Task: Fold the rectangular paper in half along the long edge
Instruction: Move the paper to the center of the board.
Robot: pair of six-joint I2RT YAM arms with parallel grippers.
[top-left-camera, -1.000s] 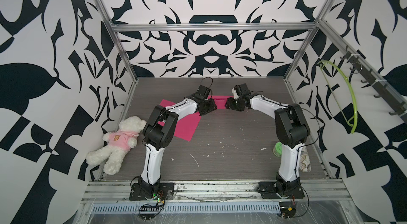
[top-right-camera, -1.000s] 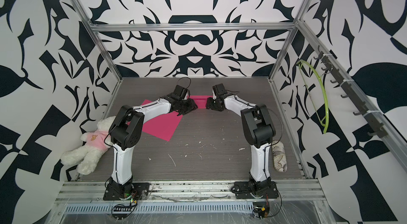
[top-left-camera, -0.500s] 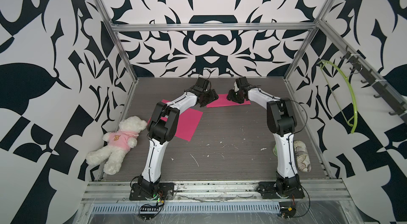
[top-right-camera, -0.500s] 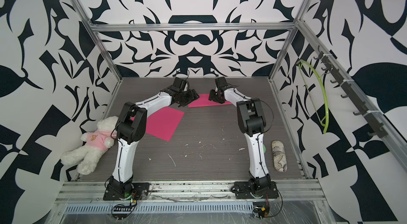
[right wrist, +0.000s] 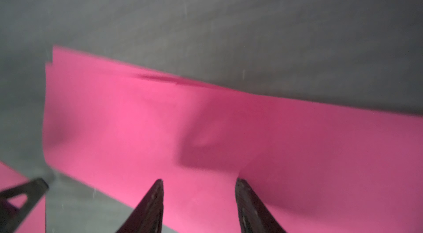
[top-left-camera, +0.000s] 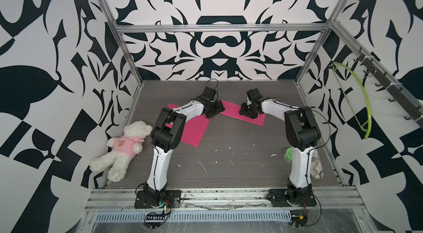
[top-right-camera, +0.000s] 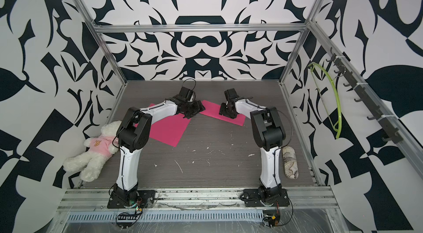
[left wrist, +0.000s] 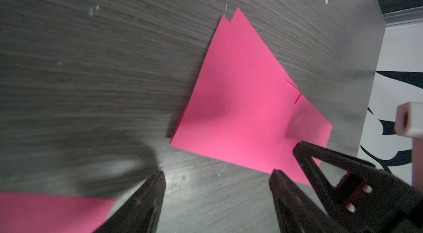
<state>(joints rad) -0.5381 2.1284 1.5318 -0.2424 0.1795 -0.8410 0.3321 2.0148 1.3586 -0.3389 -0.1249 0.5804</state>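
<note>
The pink paper [top-left-camera: 231, 110] [top-right-camera: 211, 112] lies folded into a narrow strip at the back middle of the table. In the left wrist view the paper [left wrist: 242, 106] shows two layers slightly offset at its far corner. My left gripper [top-left-camera: 214, 109] [left wrist: 216, 173] is open over bare table just off the strip's left end, holding nothing. My right gripper [top-left-camera: 248, 111] [right wrist: 199, 181] is open with its tips down over the strip [right wrist: 229, 117], nothing between them. A right finger [left wrist: 320, 158] rests at the strip's edge in the left wrist view.
A second flat pink sheet [top-left-camera: 194, 128] [top-right-camera: 169, 128] lies under my left arm. A white teddy bear [top-left-camera: 123, 149] lies at the left wall. A clear jar with a green lid and a patterned pouch [top-right-camera: 289, 163] sit by the right arm. A green hanger [top-left-camera: 336, 65] hangs right.
My left gripper's jaws have opened wider. Both arms stretched toward the back half a second ago and have drawn back. More of the folded strip now shows between the grippers.
</note>
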